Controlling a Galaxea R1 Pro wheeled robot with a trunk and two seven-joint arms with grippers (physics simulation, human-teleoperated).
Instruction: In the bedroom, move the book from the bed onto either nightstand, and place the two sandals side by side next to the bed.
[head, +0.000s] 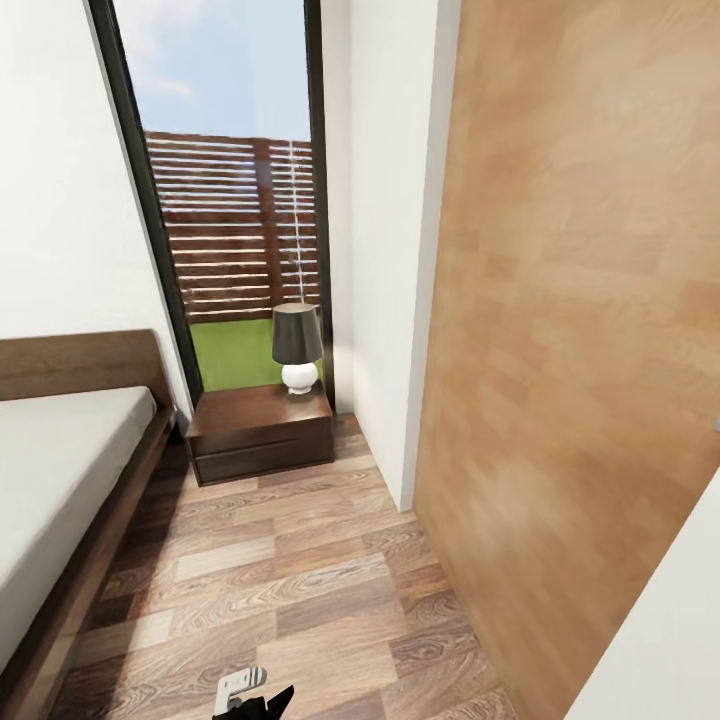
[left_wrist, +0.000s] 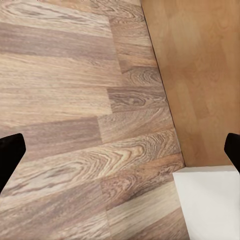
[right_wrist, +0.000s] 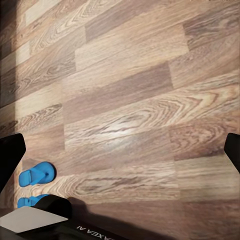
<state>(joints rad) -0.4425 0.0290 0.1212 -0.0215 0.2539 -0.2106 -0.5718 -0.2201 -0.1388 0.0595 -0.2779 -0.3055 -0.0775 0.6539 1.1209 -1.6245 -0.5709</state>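
We see the bed (head: 60, 470) at the left, and the nightstand (head: 262, 432) with a lamp (head: 297, 347) on its top by the window (head: 235, 200). Both sandals (right_wrist: 36, 175) lie close together on the wood floor (right_wrist: 130, 100), under our right claw (right_wrist: 120, 152). Both it and our left claw (left_wrist: 120, 152) hang spread and empty.

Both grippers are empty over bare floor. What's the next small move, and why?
Probably turn the base toward the sandals. They lie on the floor in the right wrist view, while the head view faces the nightstand and bed, with no book in sight.
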